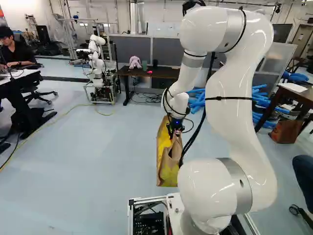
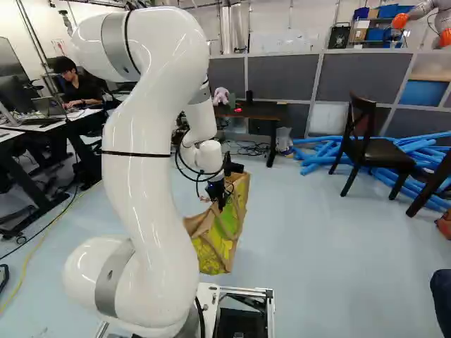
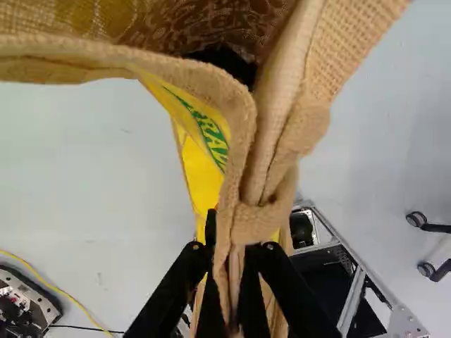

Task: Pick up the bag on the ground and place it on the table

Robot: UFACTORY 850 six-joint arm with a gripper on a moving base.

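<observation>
Our hand (image 1: 175, 131) is almost closed and pinches the yellow and brown bag (image 1: 167, 169) by its top. The desk (image 1: 164, 73) with the pink toy (image 1: 135, 62) is far ahead of us.

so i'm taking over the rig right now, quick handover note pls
Gripper: shut on the bag, its fingers clamping the brown woven material at the top from both sides.
Bag: hanging tilted below the gripper, close ahead of the base; it looks clear of the floor, though its underside is hidden.
Done: bag gripped and, it seems, lifted.
Left: bring it to a table and set it down. Likely the dark table farther ahead, but the pictures don't settle which.
</observation>
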